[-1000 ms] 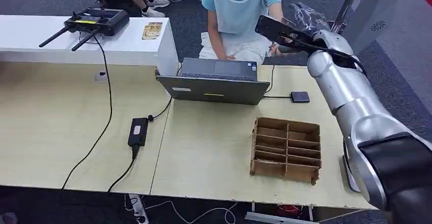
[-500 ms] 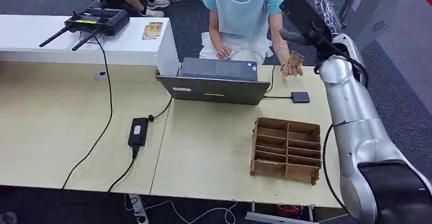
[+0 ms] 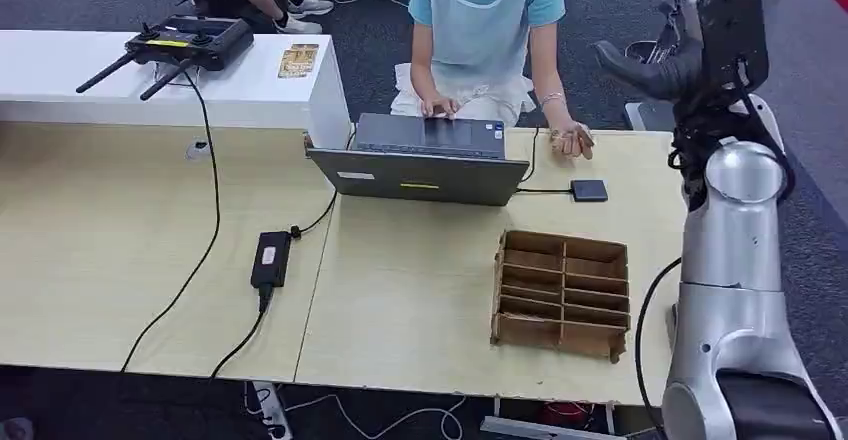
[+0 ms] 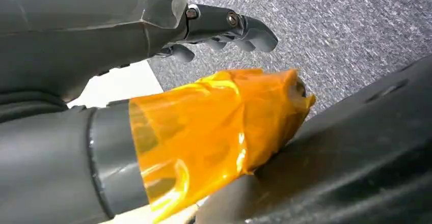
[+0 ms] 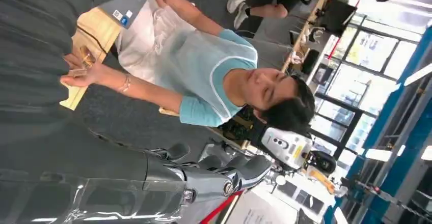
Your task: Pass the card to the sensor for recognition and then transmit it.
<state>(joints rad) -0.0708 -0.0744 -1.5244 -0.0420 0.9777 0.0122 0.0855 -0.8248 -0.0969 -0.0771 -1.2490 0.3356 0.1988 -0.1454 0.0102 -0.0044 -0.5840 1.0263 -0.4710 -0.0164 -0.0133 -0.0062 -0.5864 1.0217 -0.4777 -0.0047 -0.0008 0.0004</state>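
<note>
- The right hand is raised high beyond the far right corner of the desk, above its silver arm; the dark thumb juts toward the person.
- From the right wrist, the right hand shows its fingers stretched out and a little apart, with nothing between them.
- The card is not with the robot: it lies in the person's hand, which rests at the far edge of the desk, below and to the left of the right hand's fingers and well apart from them.
- The sensor, a small dark flat pad on a cable, lies on the desk just nearer than the person's hand, likewise below those fingers.
- A laptop stands open to the left of the sensor; the person's other hand is on its keyboard.
- A brown compartment tray sits on the desk nearer the robot, well below the raised fingers.
- From the left wrist, the left hand hangs over grey carpet; its thumb tip is wrapped in orange tape, its dark fingers are extended, and nothing is in them.
</note>
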